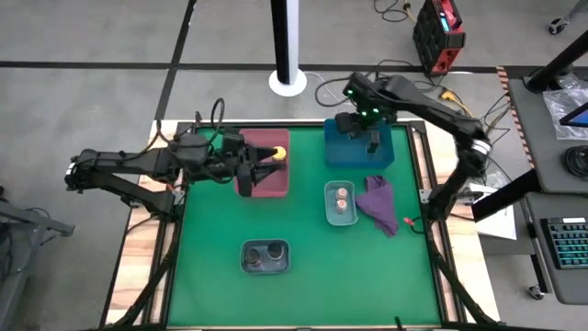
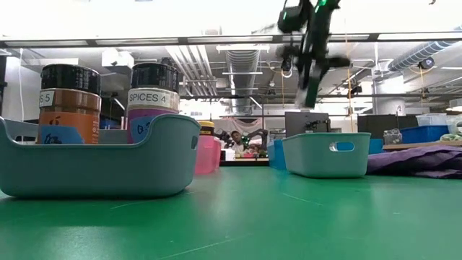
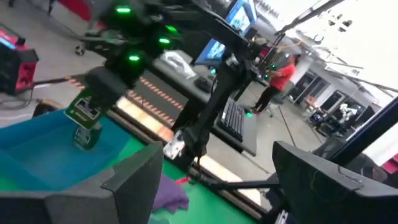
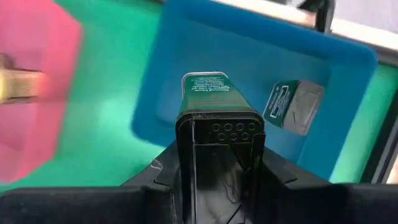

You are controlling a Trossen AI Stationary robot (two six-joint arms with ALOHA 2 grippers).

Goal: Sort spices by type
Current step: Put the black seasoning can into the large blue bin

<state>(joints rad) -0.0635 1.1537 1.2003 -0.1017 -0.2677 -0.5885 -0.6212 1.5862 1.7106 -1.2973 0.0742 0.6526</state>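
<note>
The green counter (image 1: 211, 276) carries four trays and a cloth. Taking the small grey tray (image 1: 341, 203) as landmark: pink tray (image 1: 265, 179) and blue tray (image 1: 342, 153) lie beyond it, another grey tray (image 1: 265, 256) nearer, purple cloth (image 1: 378, 204) just beside it.

Right round dark-lidded jar (image 2: 153, 97), white band: "SPICES 4"
Left round dark-lidded jar (image 2: 69, 101), white band: "5", the rest hidden
</note>
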